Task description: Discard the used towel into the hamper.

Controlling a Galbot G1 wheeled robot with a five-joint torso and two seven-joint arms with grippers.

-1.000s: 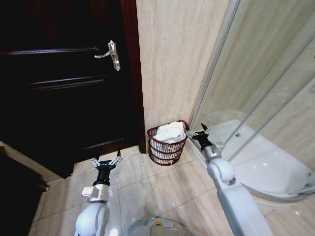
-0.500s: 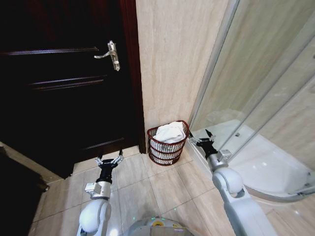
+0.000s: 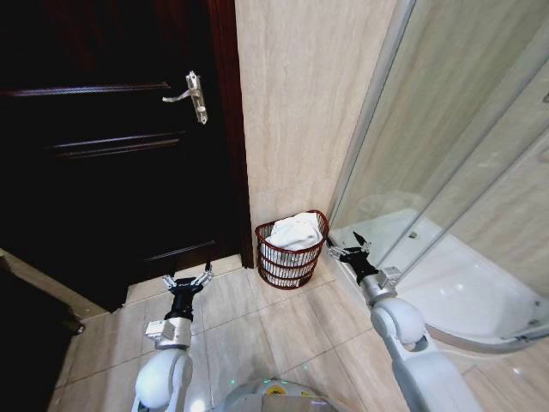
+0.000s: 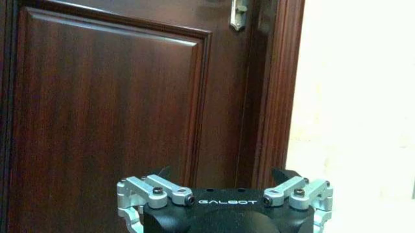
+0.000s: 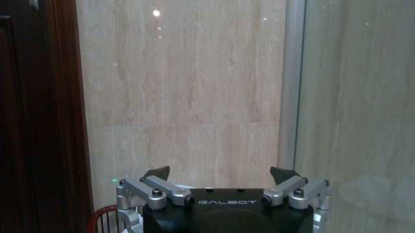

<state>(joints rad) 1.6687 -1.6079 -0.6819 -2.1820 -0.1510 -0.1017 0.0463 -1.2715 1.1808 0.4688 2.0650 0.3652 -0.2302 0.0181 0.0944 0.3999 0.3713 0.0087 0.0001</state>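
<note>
Towel (image 3: 296, 230), white and bunched, lies inside the hamper (image 3: 290, 262), heaped above its rim. The hamper is a small round reddish-brown wire basket that stands on the tiled floor (image 3: 257, 326) at the foot of the beige wall (image 3: 300, 112), between the dark wooden door (image 3: 111, 154) at its 9 o'clock and the glass shower screen (image 3: 429, 129) at its 3 o'clock.

My right end effector (image 3: 349, 244) hangs just beside the hamper at its 3 o'clock, near the rim but apart from it, with its fingers spread wide and nothing between them. From the right wrist camera the two dark fingertips (image 5: 157, 172) stand well apart against the beige wall, and a curve of the hamper's red rim (image 5: 104, 213) shows low down at about 9 o'clock from the end effector body, next to the door frame.

My left end effector (image 3: 187, 280) sits low over the floor tiles in front of the door, at about 8 o'clock from the hamper and well apart from it. Its fingers are also splayed and hold nothing. From the left wrist camera it faces the door panel (image 4: 104, 121), with the lower end of the metal handle plate (image 4: 238, 14) at about 12 o'clock above it. From the head camera the door handle (image 3: 193, 93) is seen high on the door, near its frame.
</note>
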